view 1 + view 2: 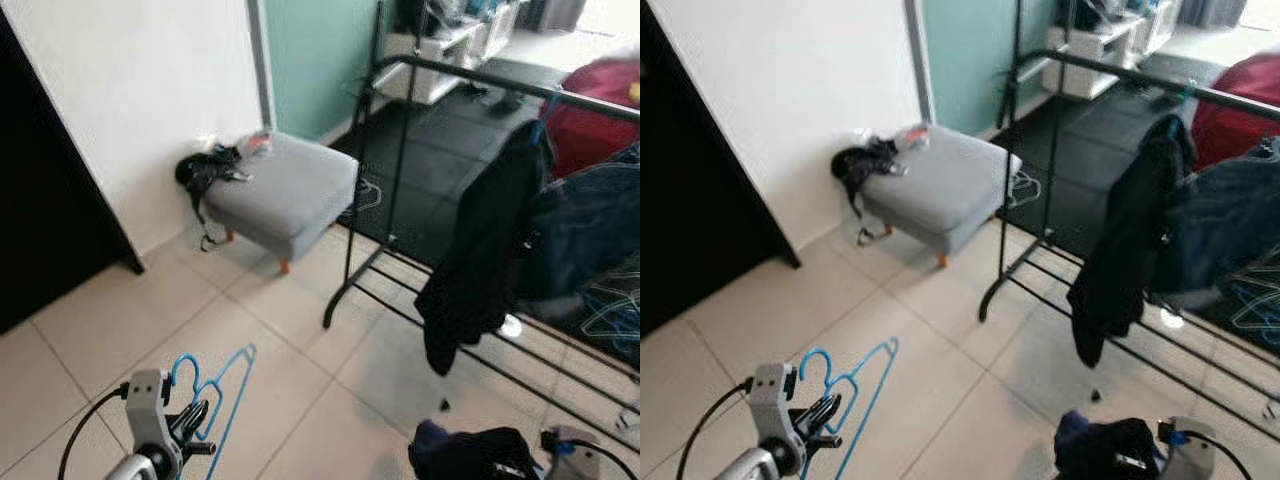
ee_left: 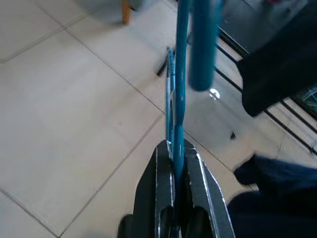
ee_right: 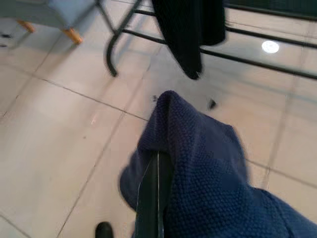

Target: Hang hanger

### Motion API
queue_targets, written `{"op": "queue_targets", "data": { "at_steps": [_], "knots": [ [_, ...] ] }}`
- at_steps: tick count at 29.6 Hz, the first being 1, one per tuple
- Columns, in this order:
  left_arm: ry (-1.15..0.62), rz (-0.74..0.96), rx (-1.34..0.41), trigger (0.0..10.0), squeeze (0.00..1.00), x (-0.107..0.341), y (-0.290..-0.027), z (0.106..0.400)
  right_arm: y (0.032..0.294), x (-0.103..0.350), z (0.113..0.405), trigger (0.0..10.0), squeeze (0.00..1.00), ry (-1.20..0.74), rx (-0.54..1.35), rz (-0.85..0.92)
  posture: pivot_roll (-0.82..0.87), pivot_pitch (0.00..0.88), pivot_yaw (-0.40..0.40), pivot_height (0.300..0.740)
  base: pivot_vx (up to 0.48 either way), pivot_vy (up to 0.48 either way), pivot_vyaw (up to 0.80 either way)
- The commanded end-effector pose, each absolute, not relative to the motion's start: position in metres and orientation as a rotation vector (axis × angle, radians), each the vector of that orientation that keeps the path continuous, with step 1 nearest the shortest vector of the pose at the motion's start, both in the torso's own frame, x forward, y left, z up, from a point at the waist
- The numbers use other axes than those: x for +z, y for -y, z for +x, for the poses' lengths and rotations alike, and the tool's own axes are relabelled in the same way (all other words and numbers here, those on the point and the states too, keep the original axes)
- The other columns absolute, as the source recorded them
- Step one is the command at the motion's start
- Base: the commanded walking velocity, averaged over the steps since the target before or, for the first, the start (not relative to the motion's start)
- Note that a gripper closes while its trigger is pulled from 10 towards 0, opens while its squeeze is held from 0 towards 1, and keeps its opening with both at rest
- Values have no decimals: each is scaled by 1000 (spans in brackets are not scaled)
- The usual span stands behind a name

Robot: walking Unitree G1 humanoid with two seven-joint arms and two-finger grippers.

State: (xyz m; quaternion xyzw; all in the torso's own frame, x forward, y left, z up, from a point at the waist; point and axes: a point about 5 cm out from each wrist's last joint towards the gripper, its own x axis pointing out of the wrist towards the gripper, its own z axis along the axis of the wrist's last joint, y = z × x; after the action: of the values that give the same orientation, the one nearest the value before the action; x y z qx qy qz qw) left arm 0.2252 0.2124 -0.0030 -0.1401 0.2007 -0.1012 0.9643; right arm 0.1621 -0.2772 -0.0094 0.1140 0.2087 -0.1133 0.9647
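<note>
A blue wire hanger (image 1: 222, 385) is pinched in my left gripper (image 1: 192, 422) at the lower left; in the left wrist view the black fingers (image 2: 163, 183) are shut on the hanger (image 2: 179, 94). My right gripper (image 3: 154, 191) at the lower right is shut on a dark blue knitted garment (image 3: 208, 163), which also shows as a bundle (image 1: 470, 452). A black clothes rack (image 1: 470, 75) stands to the right, with a black garment (image 1: 480, 250) and dark blue clothes (image 1: 585, 235) hanging from its top bar.
A grey footstool (image 1: 285, 190) with orange legs stands by the white wall, a black bag (image 1: 205, 172) at its corner. Blue hangers (image 1: 610, 310) lie on the dark floor behind the rack. A dark door (image 1: 40, 230) is at the left. Pale tiled floor (image 1: 290, 330) lies before me.
</note>
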Motion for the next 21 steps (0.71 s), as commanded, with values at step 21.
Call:
{"op": "queue_targets", "data": {
  "at_steps": [21],
  "knots": [
    [-426, -295, -220, 10000, 0, -5, -213, 221, 279, -15, 158, 10000, 0, -421, -215, 245, -6, 124, -17, 740, 0, 0, 663]
  ]
}}
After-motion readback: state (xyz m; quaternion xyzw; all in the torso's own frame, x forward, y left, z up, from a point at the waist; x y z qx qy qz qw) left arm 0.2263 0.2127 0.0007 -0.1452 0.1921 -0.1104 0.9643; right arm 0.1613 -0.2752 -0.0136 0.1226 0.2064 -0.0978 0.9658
